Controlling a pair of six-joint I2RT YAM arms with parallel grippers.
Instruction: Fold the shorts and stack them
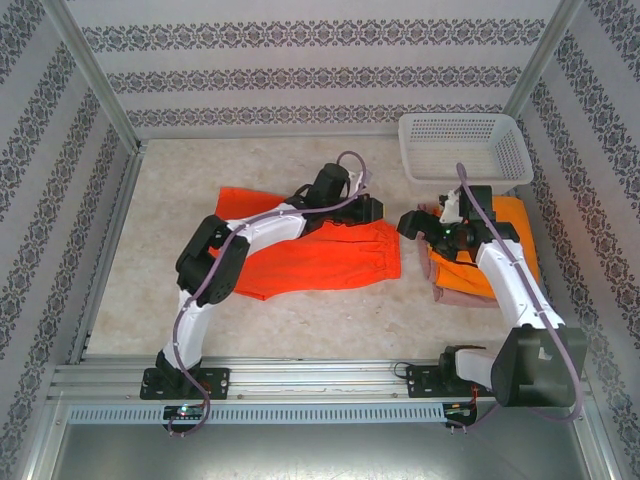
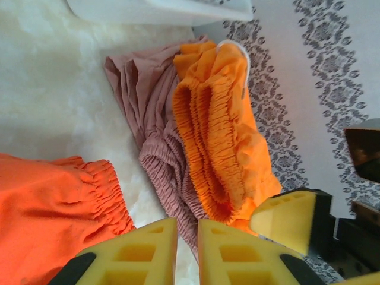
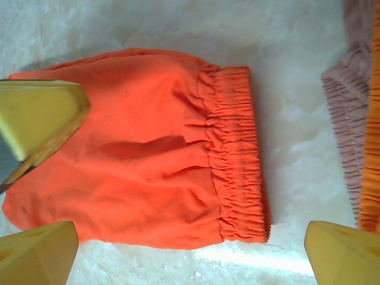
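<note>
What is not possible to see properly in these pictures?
Top view: the left arm covers the red-orange shorts' upper edge.
Left wrist view: the orange shorts hide part of the pink shorts; the bottom edge cuts the left fingers, so any pinched cloth is unseen.

We see walls (image 1: 300, 75) papered in pale stripes with dark floral bands on three sides. Bare metal posts (image 1: 95, 75) rise at the back corners. Before us lies a pale, mottled tabletop (image 1: 300, 320), evenly lit. A slotted metal rail (image 1: 320, 378) runs along its near edge, and a white mesh basket (image 1: 460, 119) sits at the far right.
</note>
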